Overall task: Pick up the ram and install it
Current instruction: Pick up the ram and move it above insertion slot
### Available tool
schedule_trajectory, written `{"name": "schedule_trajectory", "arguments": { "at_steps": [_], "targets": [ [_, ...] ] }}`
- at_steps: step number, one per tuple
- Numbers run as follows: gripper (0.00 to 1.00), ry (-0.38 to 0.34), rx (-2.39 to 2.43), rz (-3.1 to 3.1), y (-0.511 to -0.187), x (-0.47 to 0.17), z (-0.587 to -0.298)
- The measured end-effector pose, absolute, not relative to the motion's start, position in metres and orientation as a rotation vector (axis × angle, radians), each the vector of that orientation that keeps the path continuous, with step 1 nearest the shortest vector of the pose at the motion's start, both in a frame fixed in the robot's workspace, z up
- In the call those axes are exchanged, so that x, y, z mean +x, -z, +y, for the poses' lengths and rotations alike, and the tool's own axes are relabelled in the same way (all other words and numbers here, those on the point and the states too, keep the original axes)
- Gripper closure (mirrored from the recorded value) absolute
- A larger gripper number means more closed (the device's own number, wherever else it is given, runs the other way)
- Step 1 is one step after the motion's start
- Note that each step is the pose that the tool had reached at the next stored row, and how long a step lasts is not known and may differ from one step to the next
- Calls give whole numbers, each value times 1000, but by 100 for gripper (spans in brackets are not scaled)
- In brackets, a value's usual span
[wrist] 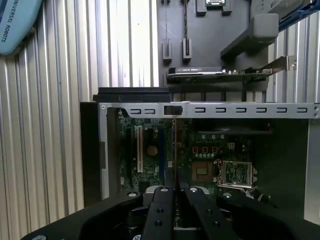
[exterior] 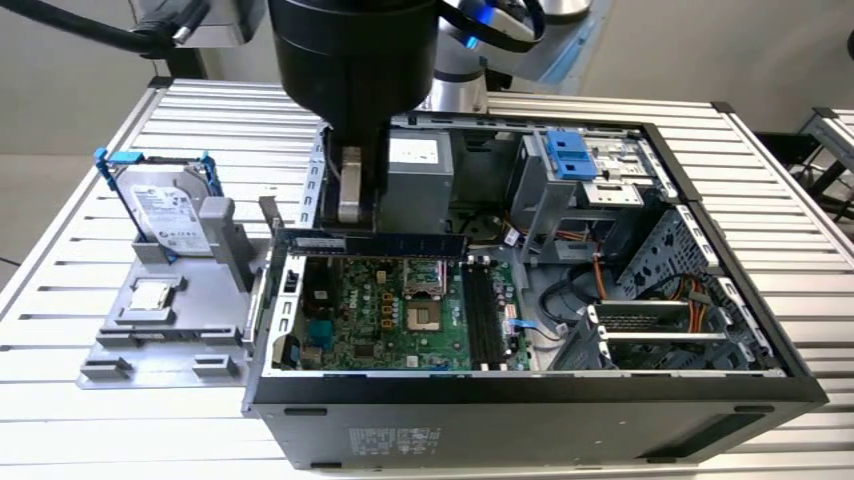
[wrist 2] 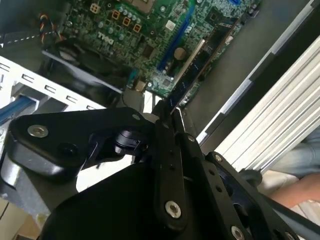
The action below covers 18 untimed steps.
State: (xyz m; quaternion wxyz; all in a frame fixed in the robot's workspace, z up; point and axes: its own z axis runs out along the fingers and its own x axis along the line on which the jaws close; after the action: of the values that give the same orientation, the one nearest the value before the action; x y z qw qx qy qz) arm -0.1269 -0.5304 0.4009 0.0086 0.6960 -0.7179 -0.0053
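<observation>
In the exterior view the ram (exterior: 400,242), a long thin circuit-board stick with dark chips, hangs level over the green motherboard (exterior: 387,315) in the open black computer case (exterior: 534,410). It is clamped between the pale metal fingers (exterior: 350,188) of the black gripper (exterior: 350,226); it hangs well above the desk. In the first wrist view it shows edge-on, in the second its face shows at a slant. The case sits on a ribbed metal desk (exterior: 107,430).

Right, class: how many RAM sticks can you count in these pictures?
1. The ram is clamped in the claw, above the motherboard of the open case. More could be hidden.
</observation>
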Motion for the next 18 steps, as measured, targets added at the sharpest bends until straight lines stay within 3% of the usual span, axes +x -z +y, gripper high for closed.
{"name": "schedule_trajectory", "arguments": {
  "at_steps": [18],
  "targets": [
    [100, 17, 2175, -2243, -401, -48, -530]
  ]
}}
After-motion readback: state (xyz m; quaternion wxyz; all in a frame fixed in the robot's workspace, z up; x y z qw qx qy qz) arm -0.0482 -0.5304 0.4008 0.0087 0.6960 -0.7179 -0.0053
